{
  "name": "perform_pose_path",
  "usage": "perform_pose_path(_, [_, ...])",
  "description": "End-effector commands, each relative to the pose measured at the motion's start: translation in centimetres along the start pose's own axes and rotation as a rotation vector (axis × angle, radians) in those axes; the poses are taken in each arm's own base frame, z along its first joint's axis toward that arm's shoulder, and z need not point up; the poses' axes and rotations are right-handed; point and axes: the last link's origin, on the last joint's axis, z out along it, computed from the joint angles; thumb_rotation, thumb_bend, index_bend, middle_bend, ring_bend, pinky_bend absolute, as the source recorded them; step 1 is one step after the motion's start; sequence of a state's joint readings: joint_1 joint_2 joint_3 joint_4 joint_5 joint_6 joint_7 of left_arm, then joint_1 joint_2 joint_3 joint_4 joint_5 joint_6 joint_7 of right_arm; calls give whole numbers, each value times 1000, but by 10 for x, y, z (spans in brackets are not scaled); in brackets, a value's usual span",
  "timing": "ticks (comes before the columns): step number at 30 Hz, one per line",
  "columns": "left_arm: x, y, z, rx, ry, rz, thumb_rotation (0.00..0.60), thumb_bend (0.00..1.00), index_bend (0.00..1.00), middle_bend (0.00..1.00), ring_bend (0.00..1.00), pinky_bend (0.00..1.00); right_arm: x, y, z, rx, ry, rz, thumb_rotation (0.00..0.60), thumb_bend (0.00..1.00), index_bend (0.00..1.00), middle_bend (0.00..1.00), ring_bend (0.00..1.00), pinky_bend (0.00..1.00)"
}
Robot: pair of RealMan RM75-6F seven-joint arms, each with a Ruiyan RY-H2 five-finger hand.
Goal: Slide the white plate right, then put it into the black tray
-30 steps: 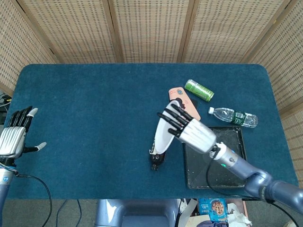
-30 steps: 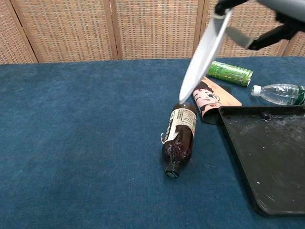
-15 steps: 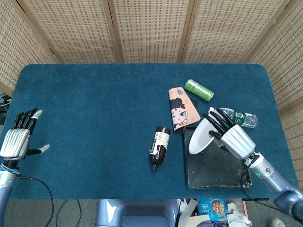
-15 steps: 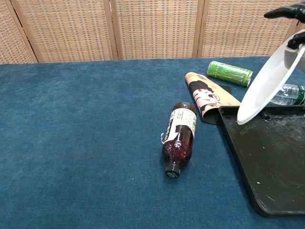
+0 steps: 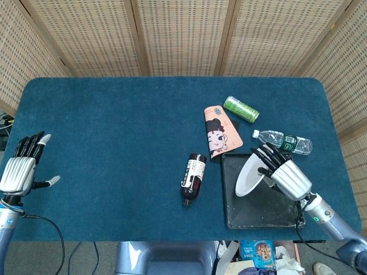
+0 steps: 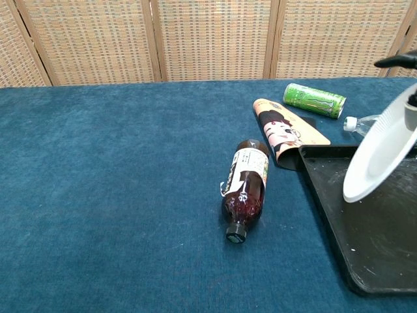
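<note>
My right hand grips the white plate by its right rim, holding it tilted on edge above the black tray. In the chest view the white plate hangs slanted over the black tray, its lower edge just above the tray floor, and only dark fingertips of that hand show at the frame's right edge. My left hand is held at the table's left edge with its fingers spread and nothing in it.
A brown bottle lies left of the tray. A pink printed mat lies curled up at the tray's far left corner. Behind it are a green can and a clear water bottle.
The right hand has carried the tilted plate from above the brown bottle rightward and down over the tray. The left hand has shifted slightly.
</note>
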State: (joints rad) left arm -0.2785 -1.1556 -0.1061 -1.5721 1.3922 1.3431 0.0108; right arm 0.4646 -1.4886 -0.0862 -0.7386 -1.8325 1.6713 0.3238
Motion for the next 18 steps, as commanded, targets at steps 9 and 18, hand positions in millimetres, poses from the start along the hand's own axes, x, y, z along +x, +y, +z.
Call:
perform_pose_path(9, [-2,2,-1,0,-6,12,600,0,0,0,0,0,2,1,-61,-105,-221,-42,600,0,0,0,0,0])
perform_pose_path(18, [-2,4,-3,-3,-5,13,600,0,0,0,0,0,27,-15,-90,-180,-346,-66,600,0,0,0,0,0])
